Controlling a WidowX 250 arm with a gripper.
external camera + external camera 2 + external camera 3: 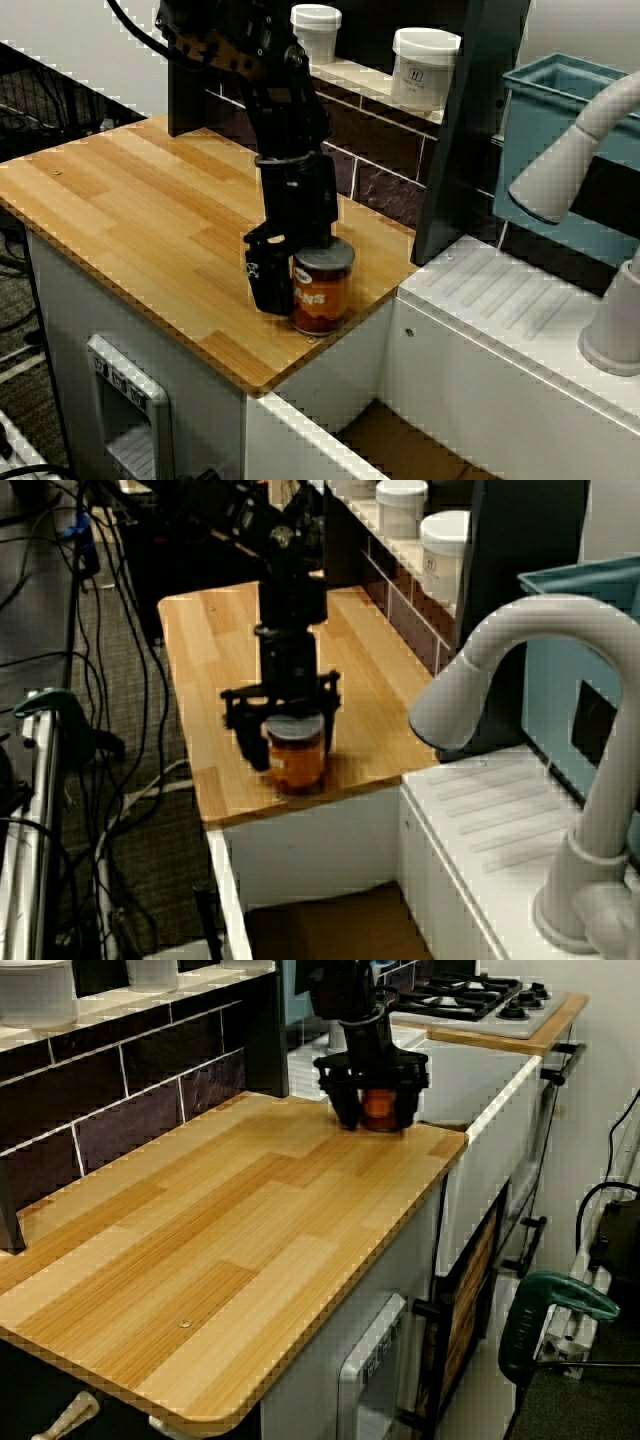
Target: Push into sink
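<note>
Wooden counter (150, 220) fills the left foreground; rightward, the open-fingered gripper (281, 720) straddles the upright can (322, 290), which stands near the edge above the sink (400, 445). Pushed too high, the can would likely tip rather than slide.

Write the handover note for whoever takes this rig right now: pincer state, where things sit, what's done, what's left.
Pincer: open, fingers straddling the can, lowered around it, not clamped.
Can: upright on the wooden counter, close to the edge that borders the sink.
Done: pincer positioned around the can at the counter's sink end.
Left: shove the can over that edge so it drops into the sink; nothing lies in its visible part.
</note>
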